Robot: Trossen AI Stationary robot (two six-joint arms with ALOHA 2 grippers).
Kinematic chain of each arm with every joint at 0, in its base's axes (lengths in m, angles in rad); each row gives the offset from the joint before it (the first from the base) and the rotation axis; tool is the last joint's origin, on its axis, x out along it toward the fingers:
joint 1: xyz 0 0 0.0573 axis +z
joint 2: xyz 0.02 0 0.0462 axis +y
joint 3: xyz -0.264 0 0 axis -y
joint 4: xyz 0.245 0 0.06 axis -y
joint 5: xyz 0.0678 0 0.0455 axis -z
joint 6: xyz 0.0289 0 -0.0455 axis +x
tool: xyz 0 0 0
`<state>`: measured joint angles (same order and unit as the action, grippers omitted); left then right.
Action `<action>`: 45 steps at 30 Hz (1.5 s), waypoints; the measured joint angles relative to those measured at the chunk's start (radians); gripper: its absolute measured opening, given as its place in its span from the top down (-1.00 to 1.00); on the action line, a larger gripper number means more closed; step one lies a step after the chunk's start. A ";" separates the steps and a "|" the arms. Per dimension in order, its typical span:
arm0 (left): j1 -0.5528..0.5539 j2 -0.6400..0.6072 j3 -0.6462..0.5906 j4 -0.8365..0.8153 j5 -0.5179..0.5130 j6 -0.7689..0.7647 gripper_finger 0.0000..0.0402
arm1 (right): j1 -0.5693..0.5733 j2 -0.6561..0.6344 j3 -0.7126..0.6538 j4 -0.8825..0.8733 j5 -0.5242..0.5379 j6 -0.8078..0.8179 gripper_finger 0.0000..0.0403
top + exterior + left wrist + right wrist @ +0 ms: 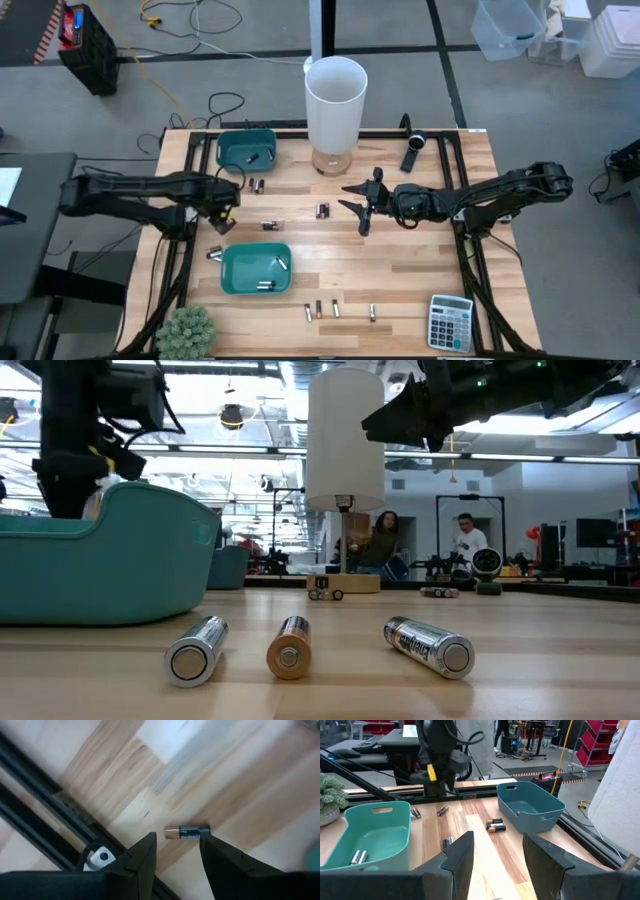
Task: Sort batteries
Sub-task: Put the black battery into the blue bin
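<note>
While both arms hang above the wooden table [400,270], no battery is gripped by either. The left gripper [226,208] is held over the table's left side, between the two teal bins, its fingers [142,857] spread with bare wood between them; a single dark cell with a copper end [187,832] is seen lying on the wood just beyond the fingertips. The right gripper [358,204] is poised near the table's centre, beside the tall white cylinder [335,105], its fingers [460,855] likewise parted and empty.

The batteries are scattered. A few are seen in the near bin [256,270] and at least one, it seems, in the far bin [246,150]. Three [257,185] are found beside the far bin, and pairs at mid-table [323,210] and left of centre [267,226]; another lies by the near bin's left corner [214,253]. A loose row [322,310] is laid along the front edge, with one more apart to its right [372,313]. A calculator [451,323] is placed at the front right corner and a small plant [186,331] at the front left.
</note>
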<state>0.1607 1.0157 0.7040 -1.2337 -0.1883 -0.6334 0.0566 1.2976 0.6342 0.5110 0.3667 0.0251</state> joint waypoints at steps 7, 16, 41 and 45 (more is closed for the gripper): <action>0.019 0.053 -0.051 0.048 -0.008 -0.141 0.27 | 0.003 0.000 0.000 0.006 0.000 0.001 0.08; 0.018 0.061 -0.106 0.106 0.026 -0.272 0.27 | 0.003 0.000 0.000 0.006 0.000 0.001 0.08; -0.065 0.066 -0.146 0.208 0.039 -0.362 -0.30 | 0.016 0.000 0.000 0.001 0.000 0.004 0.08; -0.057 0.066 -0.146 0.209 0.029 -0.371 -0.30 | 0.015 0.000 0.000 0.001 0.000 0.004 0.08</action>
<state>0.1040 1.0821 0.5579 -1.0248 -0.1595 -1.0048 0.0715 1.2976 0.6338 0.5117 0.3672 0.0288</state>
